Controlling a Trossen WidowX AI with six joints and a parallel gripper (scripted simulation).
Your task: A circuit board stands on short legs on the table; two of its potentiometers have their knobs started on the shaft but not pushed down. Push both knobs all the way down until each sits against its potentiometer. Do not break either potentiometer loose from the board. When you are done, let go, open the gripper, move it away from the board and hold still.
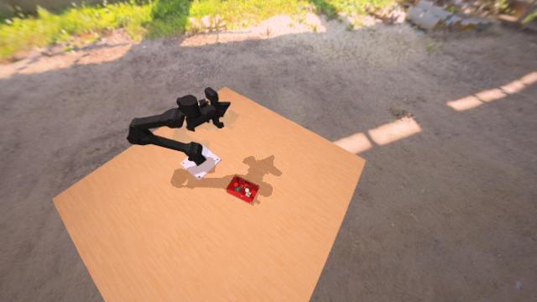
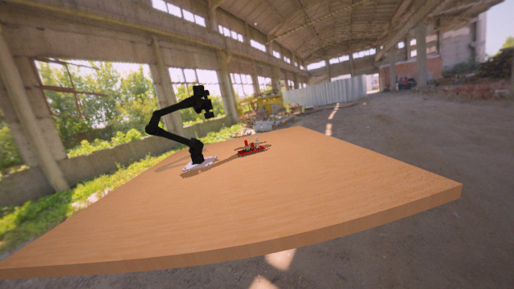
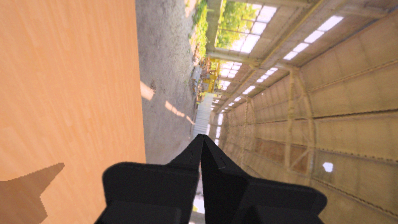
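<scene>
Two knobs stood up from the red circuit board (image 1: 242, 190), a red one (image 1: 236, 183) toward its upper-left end and a pale one (image 1: 247, 191) nearer its middle; whether either sat fully down on its potentiometer was too small to tell. No writing, brand or label could be read on the board or anywhere else. The board was rectangular, and in the top view its long axis ran from upper left to lower right. It rested on the wooden table (image 1: 168, 252), near the middle of the table's far half as the exterior camera saw it (image 2: 250, 150), and lay partly within the arm's shadow. Just beyond its upper-left end, close but apart from it, was the white base plate (image 1: 203, 167) that carried the black arm (image 1: 164, 122). The arm rose from the plate, folded back at the elbow and reached up, holding the gripper (image 1: 221, 112) high above the table and well apart from the board, over the table's far edge. The gripper's two fingers were pressed together with nothing between them, and the wrist camera looked past their joined tips along the table and out to the concrete hall.
</scene>
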